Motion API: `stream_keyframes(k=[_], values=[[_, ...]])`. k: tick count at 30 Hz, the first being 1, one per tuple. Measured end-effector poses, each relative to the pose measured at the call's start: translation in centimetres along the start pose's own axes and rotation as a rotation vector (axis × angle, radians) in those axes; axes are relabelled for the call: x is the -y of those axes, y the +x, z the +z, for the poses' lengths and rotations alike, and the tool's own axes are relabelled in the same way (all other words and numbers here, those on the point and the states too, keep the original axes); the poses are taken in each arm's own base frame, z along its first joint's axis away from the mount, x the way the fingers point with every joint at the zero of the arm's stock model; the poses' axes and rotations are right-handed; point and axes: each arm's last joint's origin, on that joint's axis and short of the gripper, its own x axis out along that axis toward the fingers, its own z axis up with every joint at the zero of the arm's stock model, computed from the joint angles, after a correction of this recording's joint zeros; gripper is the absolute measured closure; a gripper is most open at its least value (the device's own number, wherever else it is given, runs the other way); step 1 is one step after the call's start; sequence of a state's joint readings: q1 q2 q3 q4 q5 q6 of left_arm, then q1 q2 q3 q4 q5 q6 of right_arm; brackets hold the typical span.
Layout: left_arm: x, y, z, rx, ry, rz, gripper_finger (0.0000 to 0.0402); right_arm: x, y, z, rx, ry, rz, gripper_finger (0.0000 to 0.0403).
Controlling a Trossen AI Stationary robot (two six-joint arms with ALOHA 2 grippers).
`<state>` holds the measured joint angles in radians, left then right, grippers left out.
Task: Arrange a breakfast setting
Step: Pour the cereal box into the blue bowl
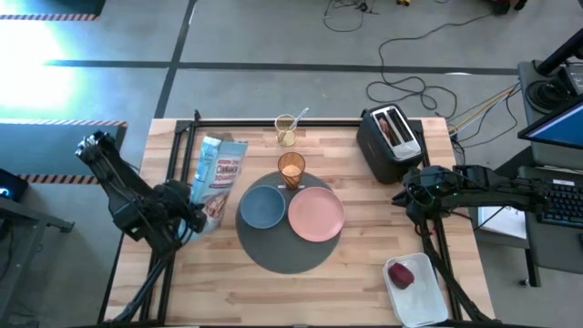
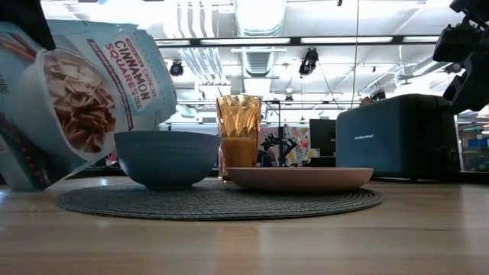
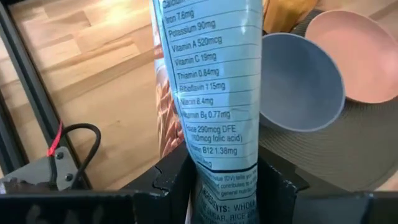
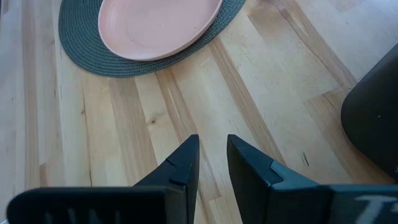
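My left gripper [image 1: 187, 214] is shut on a light-blue cereal bag [image 1: 219, 178], which stands tilted just left of the round dark-grey mat [image 1: 282, 257]. On the mat rest a blue bowl [image 1: 262, 207], a pink plate [image 1: 316, 214] and an amber tumbler [image 1: 291, 169]. Toast [image 1: 390, 128] sticks out of the black toaster's slot. A spoon [image 1: 299, 116] leans in a glass at the far edge. The red apple [image 1: 401, 274] lies on a white tray. My right gripper [image 1: 407, 194] waits beside the toaster, with a narrow gap between its fingers and nothing in it. My left gripper pinches the cereal bag's lower part [image 3: 219, 163], around the narrow printed side panel, between its two fingers [image 3: 171, 180]. The fingers come slanting down from the table's near left. The bag [image 2: 84, 92] tilts with its top leaning toward the bowl; whether its bottom touches the table, I cannot tell.
The black toaster [image 1: 390, 141] stands at the far right, close to my right arm. The white tray [image 1: 424, 296] sits at the near right corner. A glass [image 1: 286, 129] stands at the far edge. Bare wood [image 1: 364, 273] lies right of the mat.
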<state>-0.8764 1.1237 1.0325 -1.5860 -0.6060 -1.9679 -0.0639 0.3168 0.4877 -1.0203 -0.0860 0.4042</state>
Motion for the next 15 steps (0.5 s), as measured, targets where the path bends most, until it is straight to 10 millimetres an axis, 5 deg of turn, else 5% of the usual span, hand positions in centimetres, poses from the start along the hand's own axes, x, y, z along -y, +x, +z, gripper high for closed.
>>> stream_keyframes(k=[15], values=[[0.3,-2.4,-5.0,-0.122,-0.014,-0.042,0.028,0.0,0.0,0.0,0.0,0.0,0.0,0.033]])
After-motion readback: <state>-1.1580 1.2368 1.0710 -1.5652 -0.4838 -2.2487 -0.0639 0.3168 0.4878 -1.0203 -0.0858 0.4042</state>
